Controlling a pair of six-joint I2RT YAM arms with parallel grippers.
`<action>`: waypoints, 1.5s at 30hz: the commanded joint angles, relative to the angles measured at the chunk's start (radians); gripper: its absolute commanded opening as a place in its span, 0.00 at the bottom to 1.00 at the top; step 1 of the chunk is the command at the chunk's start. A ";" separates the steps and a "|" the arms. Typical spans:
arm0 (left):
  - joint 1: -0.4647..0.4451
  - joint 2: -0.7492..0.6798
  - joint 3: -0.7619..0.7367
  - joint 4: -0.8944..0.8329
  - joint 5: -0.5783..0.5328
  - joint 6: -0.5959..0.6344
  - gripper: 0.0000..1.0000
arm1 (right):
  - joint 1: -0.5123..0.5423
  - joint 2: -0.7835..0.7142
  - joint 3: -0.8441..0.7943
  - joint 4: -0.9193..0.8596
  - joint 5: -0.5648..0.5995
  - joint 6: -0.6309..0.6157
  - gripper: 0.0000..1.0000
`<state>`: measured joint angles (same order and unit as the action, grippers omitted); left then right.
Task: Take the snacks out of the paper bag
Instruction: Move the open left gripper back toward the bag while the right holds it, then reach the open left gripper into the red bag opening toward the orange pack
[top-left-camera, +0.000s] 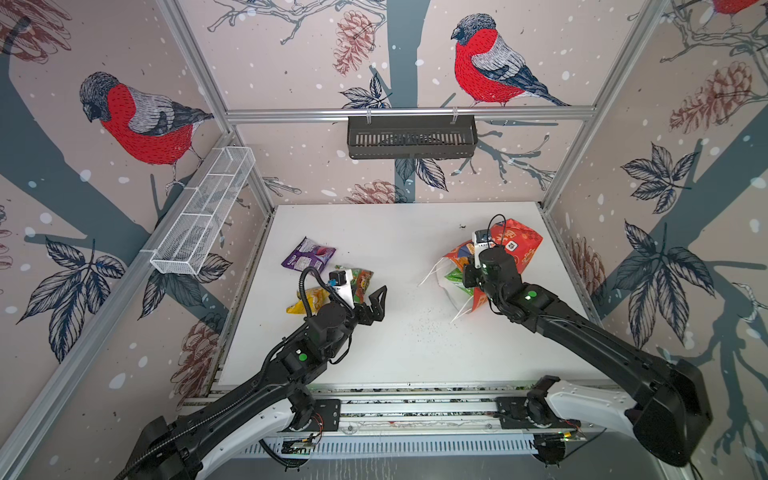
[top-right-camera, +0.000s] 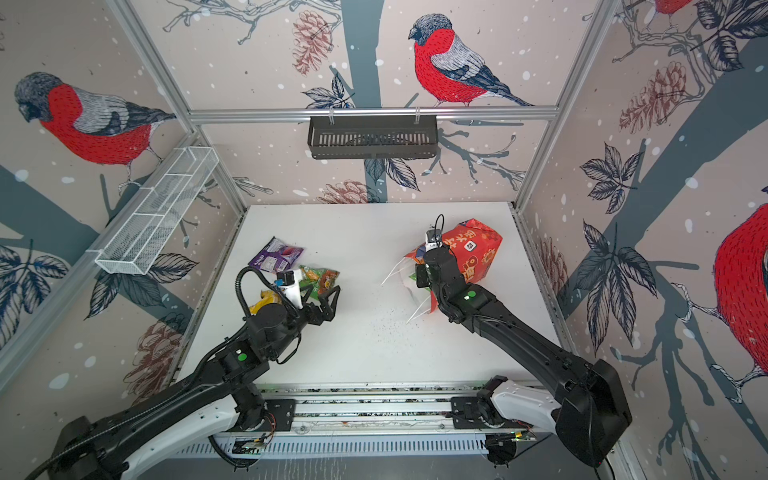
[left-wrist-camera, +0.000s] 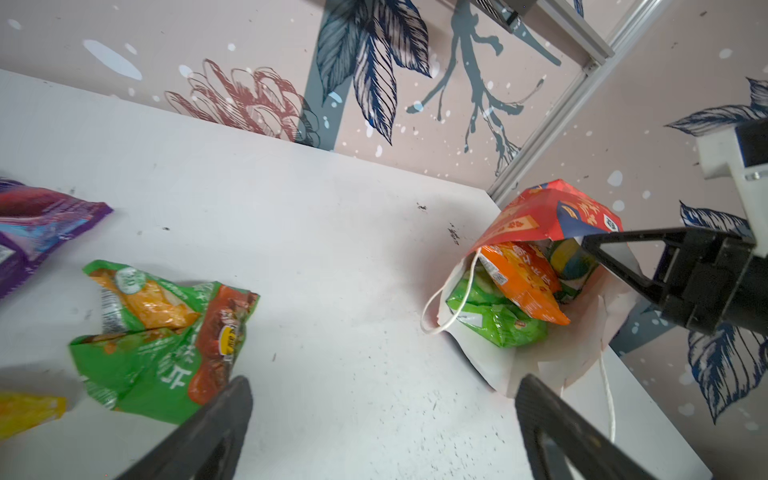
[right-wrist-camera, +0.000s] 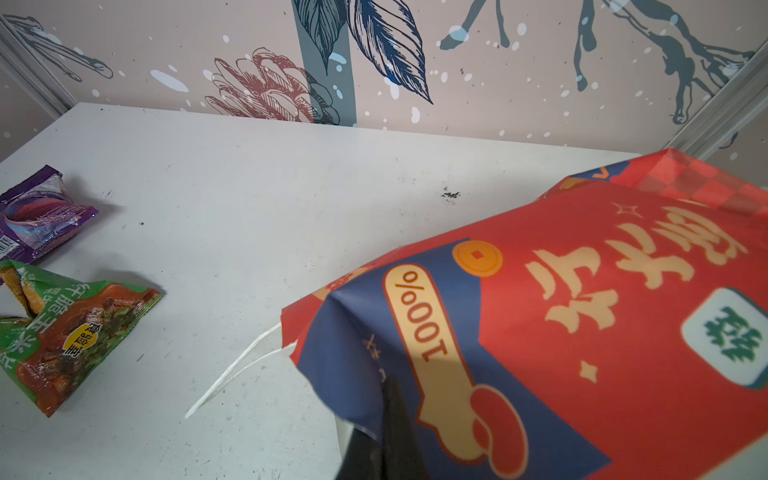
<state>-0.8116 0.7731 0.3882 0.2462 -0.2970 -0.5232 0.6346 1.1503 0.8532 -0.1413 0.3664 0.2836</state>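
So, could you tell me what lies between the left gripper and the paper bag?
Nothing but bare white table with scattered dark specks separates the left gripper from the paper bag, as the left wrist view shows.

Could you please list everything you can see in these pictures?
table: one, white.
paper bag: one, red, on its side, table's right.
purple packet: one, table's left.
green-red packet: one, beside purple.
yellow packet: one, beside green-red.
orange packet: one, in bag's mouth.
bright green packet: one, under the orange.
yellow-green packet: one, deeper in bag.
mesh basket: one, white, left wall.
slotted basket: one, black, back rail.
left jaws: black, open, over table.
right jaws: black, shut on bag's rim.
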 joint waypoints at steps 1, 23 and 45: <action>-0.052 0.077 0.038 0.115 -0.047 0.020 0.99 | -0.003 -0.019 -0.007 0.026 -0.020 -0.003 0.02; -0.268 0.472 0.183 0.416 -0.081 -0.055 0.92 | -0.027 -0.081 -0.033 -0.001 -0.108 0.095 0.04; -0.265 0.778 0.337 0.502 -0.019 -0.050 0.90 | -0.049 0.001 0.001 0.036 -0.167 0.099 0.01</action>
<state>-1.0798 1.5177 0.6949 0.6704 -0.3340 -0.5907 0.5880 1.1568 0.8490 -0.1406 0.2157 0.3698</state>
